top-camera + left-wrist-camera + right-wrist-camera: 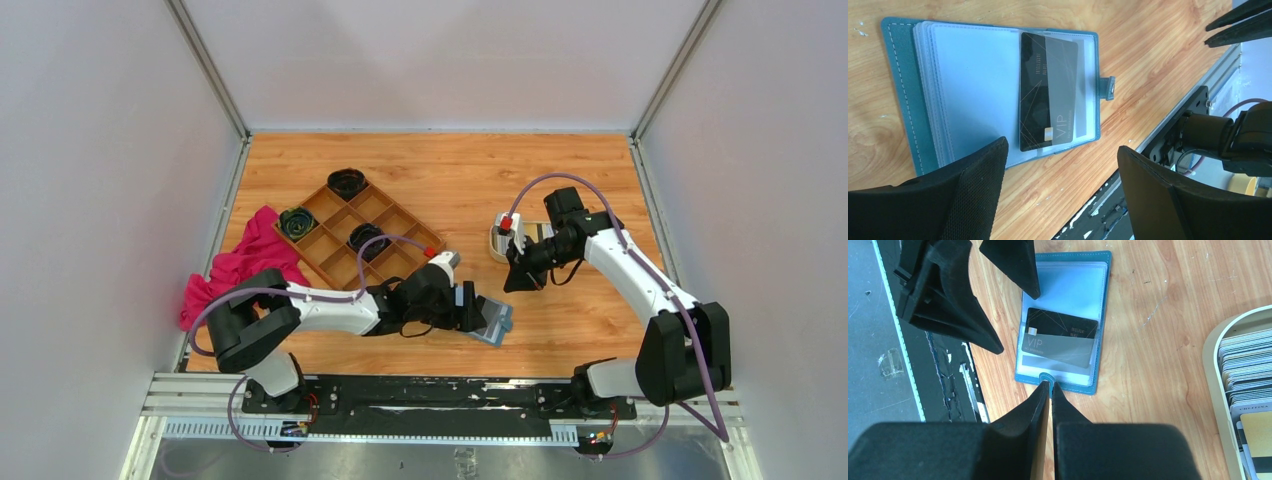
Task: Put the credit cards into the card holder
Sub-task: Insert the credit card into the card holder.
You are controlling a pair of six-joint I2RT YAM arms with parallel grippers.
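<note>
Pink cloth [240,265]: bunched at left edge of tabletop [600,180].
Wooden compartment tray [332,247]: just beside the cloth, dark round items in three cells.
Left gripper [1062,146]: released, jaws wide apart, nothing between them.
Card holder [973,85]: teal, lying open and flat near the tabletop's front edge, just ahead of those fingers.
Dark card [1048,90]: partly slid into a clear pocket on the snap-tab side.
Cream tray [1212,365]: farther back, stacked with credit cards [1248,365].
Right gripper [1050,390]: clenched and empty, tips well above and behind the snap tab.
</note>
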